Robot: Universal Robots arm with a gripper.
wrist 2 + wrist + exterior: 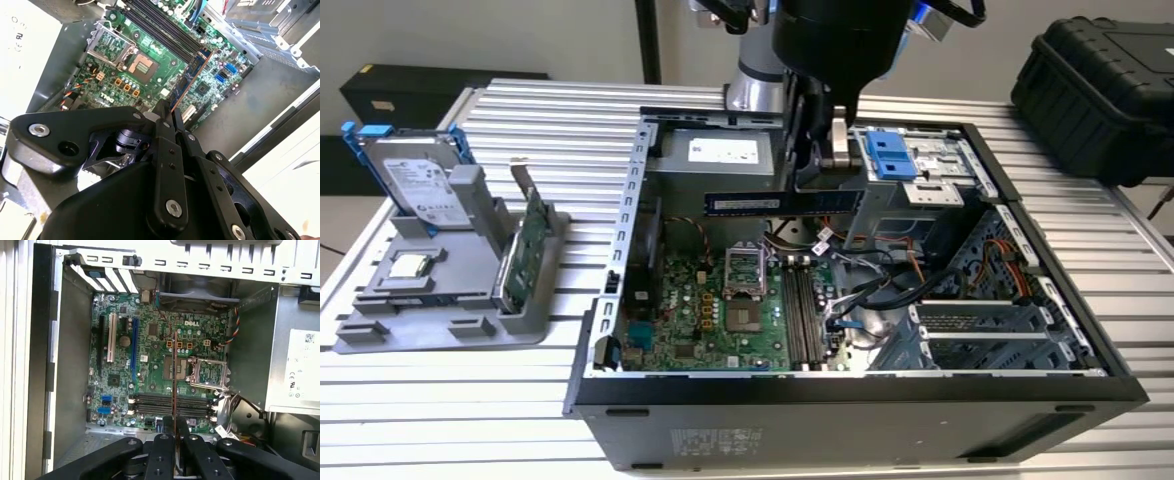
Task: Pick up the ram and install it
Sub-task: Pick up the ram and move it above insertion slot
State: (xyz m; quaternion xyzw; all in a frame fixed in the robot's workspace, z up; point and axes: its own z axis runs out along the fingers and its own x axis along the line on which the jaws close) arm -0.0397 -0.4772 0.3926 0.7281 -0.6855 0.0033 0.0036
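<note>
— Holding anything, the claw (822, 182)?

— Yes. The claw is closed down on the ram (781, 203), with its fingers (817, 140) pinching the flat faces. The grip is near the stick's middle, a little to the exterior view's right. The stick is level, upper centre of that frame.

— Position relative to the board?

— In the air over the open computer case (634, 200), above the motherboard (707, 310) and clear of it. The memory slots (803, 312) are lower in the frame. The ram lies crosswise to them: it runs across the exterior frame, while the slots run up and down.

— Do the wrist cameras agree?

— Yes. In the first wrist view the ram (174, 375) shows edge-on, a thin line coming out of the claw (175, 424). It passes over the slots (170, 402) at a right angle and across the CPU socket (207, 372). In the second wrist view the ram (192, 77) sticks out of the claw (169, 114) over the green board, also across the slot direction.

— Rest of the bench?

— A gray holder (467, 300) sits on the bench (454, 400) at the exterior view's left, well apart from the case. It carries a hard drive (420, 180) in a blue frame, standing upright, and a green card (534, 250) on edge. A black hard case (1101, 90) sits at the upper right.
</note>
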